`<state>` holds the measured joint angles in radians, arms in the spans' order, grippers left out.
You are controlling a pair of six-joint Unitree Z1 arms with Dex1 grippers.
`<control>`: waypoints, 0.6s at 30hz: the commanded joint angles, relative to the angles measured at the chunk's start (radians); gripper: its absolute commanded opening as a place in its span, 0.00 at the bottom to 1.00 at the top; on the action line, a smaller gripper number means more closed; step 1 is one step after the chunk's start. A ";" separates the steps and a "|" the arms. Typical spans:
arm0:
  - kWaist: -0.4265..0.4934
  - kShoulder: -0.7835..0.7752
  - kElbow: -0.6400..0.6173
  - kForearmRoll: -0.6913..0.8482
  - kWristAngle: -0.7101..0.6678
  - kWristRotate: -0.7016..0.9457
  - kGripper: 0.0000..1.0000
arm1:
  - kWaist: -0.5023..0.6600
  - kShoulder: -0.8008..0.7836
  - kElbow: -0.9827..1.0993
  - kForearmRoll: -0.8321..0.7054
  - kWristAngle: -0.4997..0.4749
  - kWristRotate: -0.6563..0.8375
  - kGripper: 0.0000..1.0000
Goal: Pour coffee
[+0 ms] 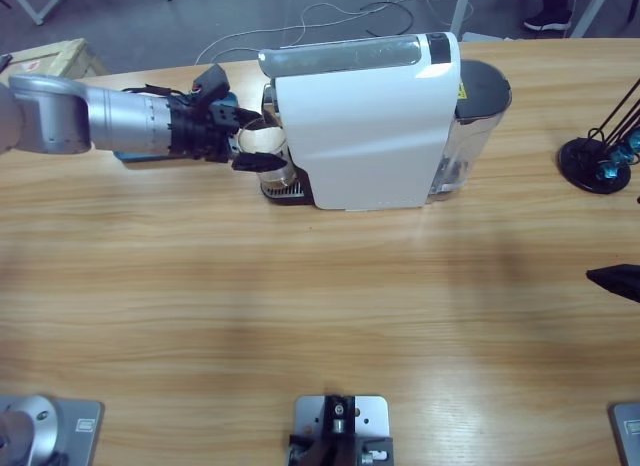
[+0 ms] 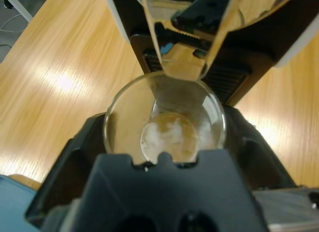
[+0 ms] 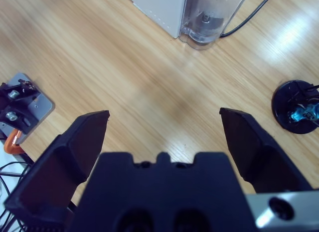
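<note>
A clear glass (image 1: pixel 262 146) stands on the drip tray under the spout of the white coffee machine (image 1: pixel 370 126). My left gripper (image 1: pixel 245 141) reaches in from the left and is shut on the glass. In the left wrist view the glass (image 2: pixel 117 117) sits between both black jaws, and a shallow pool of pale brown coffee (image 2: pixel 167 137) lies at its bottom below the metal spout (image 2: pixel 182 67). My right gripper (image 3: pixel 164 117) hangs open and empty above bare table; only its black tip (image 1: pixel 615 281) shows at the right edge of the high view.
A black round stand with blue parts (image 1: pixel 598 161) sits at the far right. The machine's clear water tank (image 1: pixel 480 106) is at its right end, with a cable behind. A blue flat object (image 1: pixel 130 156) lies under the left arm. A wooden crate (image 1: pixel 45 61) sits back left.
</note>
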<state>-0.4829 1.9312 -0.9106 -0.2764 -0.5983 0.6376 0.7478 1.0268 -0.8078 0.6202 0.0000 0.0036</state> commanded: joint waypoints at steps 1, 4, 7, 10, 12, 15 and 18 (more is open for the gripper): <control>-0.011 0.047 0.011 0.022 -0.001 0.006 0.00 | -0.015 0.022 -0.011 0.007 0.014 -0.013 1.00; 0.009 0.023 0.043 0.022 -0.032 0.005 0.00 | -0.015 0.024 -0.011 0.007 0.012 -0.013 1.00; 0.046 -0.032 0.096 0.021 -0.047 0.008 0.00 | -0.015 0.025 -0.011 0.007 0.012 -0.013 1.00; 0.094 -0.107 0.141 0.021 -0.040 0.010 0.00 | -0.015 0.029 -0.013 0.007 0.012 -0.013 1.00; 0.144 -0.149 0.167 0.020 -0.040 0.013 0.00 | -0.015 0.034 -0.011 0.004 0.013 -0.013 1.00; 0.236 -0.198 0.179 -0.001 -0.042 -0.011 0.00 | -0.015 0.048 -0.011 0.000 0.014 -0.014 1.00; 0.307 -0.201 0.171 -0.095 -0.015 -0.123 0.00 | -0.015 0.047 -0.011 0.000 0.014 -0.014 1.00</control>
<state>-0.3078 1.7924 -0.7629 -0.2651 -0.6320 0.6393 0.7478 1.0313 -0.8078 0.6201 0.0000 0.0034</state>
